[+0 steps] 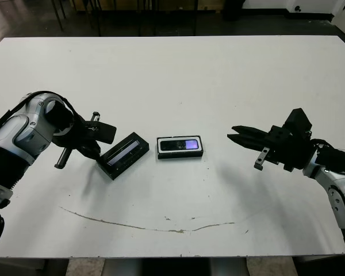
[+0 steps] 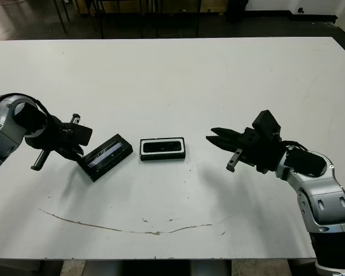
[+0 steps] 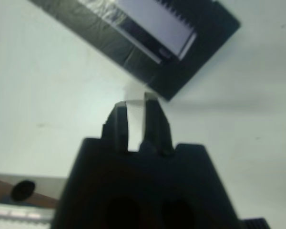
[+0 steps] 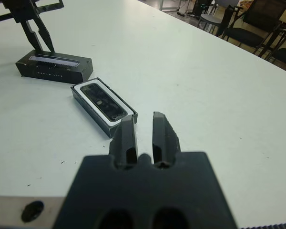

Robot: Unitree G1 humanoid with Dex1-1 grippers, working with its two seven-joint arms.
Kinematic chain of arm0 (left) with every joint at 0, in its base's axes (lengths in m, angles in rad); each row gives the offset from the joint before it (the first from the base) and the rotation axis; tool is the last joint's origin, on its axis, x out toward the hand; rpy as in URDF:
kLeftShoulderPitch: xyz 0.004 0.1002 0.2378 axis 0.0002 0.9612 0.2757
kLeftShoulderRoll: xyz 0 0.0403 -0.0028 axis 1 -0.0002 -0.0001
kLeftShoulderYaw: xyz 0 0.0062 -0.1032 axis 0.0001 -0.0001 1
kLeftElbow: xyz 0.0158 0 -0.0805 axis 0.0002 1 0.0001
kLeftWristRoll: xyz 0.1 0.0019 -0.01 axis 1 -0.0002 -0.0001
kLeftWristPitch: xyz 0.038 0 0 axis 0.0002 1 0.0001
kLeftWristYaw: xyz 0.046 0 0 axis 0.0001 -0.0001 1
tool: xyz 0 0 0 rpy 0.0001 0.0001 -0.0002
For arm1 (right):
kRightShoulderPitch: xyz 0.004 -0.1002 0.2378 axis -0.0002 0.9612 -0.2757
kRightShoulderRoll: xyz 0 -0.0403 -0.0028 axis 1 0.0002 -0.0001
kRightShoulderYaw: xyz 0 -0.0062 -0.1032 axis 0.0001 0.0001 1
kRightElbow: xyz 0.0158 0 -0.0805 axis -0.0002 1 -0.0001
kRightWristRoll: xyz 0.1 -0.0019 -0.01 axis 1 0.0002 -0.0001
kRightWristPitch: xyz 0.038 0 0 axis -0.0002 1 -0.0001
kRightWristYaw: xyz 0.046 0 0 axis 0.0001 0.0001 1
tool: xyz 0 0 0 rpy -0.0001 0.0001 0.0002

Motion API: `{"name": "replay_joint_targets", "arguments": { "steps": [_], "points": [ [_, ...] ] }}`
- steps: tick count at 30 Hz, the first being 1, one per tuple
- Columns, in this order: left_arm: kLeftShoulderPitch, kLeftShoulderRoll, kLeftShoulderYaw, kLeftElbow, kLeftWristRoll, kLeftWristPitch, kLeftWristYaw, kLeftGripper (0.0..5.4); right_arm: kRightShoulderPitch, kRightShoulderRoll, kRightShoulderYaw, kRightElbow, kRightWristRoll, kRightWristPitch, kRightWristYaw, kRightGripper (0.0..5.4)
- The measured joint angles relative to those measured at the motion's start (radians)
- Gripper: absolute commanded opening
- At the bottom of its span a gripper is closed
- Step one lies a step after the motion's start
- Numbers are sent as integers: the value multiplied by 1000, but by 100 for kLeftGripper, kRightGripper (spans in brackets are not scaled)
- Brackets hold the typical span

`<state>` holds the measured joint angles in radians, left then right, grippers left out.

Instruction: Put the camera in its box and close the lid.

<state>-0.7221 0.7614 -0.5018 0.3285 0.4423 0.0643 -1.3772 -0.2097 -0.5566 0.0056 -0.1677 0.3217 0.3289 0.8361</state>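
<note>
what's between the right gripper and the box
Only bare white table. In the left eye view nothing lies between the right gripper and the box, which already holds the camera.

Right hand: fingers nearly closed, nothing held, just short of box. Camera seated inside box. Lid beside box on desk. Left hand at lid's far edge. Chairs beyond desk.

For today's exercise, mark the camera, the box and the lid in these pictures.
camera (image 1: 180,144), left eye view, its glowing screen.
box (image 1: 202,146), left eye view, right end rim.
lid (image 1: 125,152), left eye view, window strip.
</note>
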Motion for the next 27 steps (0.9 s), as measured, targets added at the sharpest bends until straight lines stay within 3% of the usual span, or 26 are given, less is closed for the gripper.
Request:
{"name": "replay_joint_targets", "arguments": {
  "steps": [4,8,11,14,19,21,24,27],
  "points": [
    [68,26,34,-9,125,52,264,0,-2,0,0,0,0,0,0,1],
    [147,30,107,-71,245,197,517,0,-2,1,-2,5,10,-3,4,1],
    [199,33,221,-153,238,290,615,0,8,0,-5,-6,14,-6,1,1],
    [278,32,409,-269,113,327,668,0,25,-3,-10,-17,15,-8,2,1],
    [423,0,700,-542,-223,355,617,0,26,-7,-17,-11,16,-24,10,1],
    [452,-59,784,-665,-359,451,615,0,23,-7,-17,-1,19,-24,19,1],
    [476,-133,848,-811,-520,609,629,0,20,-7,-17,10,23,-22,23,1],
    [480,-189,868,-889,-629,703,678,9,18,-8,-15,9,23,-12,22,0]
  ]
}}
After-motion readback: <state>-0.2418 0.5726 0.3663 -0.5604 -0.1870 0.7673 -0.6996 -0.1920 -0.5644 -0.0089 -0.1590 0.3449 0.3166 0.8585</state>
